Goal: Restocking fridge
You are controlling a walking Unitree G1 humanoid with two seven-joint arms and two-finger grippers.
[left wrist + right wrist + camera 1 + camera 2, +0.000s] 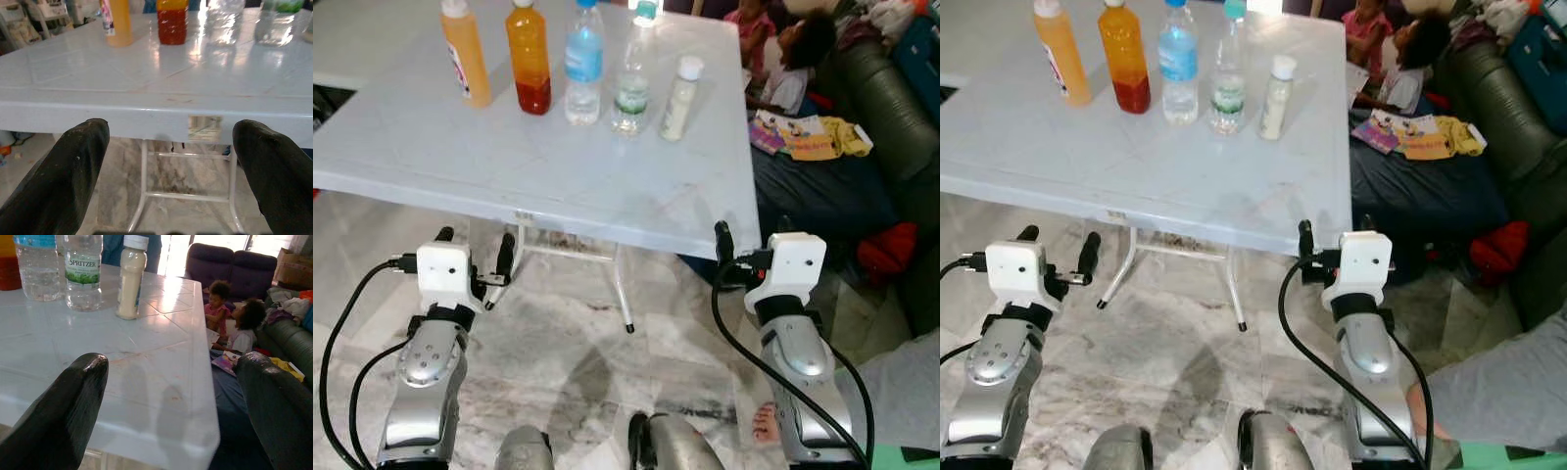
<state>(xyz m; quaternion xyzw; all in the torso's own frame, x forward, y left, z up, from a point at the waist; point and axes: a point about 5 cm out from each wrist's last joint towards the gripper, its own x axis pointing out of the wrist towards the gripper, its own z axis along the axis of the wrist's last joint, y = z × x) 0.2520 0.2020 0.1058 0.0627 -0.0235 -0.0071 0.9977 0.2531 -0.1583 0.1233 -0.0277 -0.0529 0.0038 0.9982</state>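
Five bottles stand in a row at the far side of a white plastic table (538, 166): a light orange juice bottle (467, 54), a darker orange one (530, 59), a blue-label water bottle (584, 64), a green-label Spritzer bottle (633, 73) and a small cream bottle (679, 98). My left gripper (475, 242) is open, about level with the table top and just in front of its near edge. My right gripper (752, 235) is open too, level with the table's near right corner (195, 431). Both are empty and well short of the bottles.
Two people (793, 59) sit by a dark sofa (881, 98) to the right, with books (798, 137) beside them. A person's bare foot (764, 421) and a pale garment (901, 392) are close to my right arm. White table legs (622, 294) stand on the marble floor.
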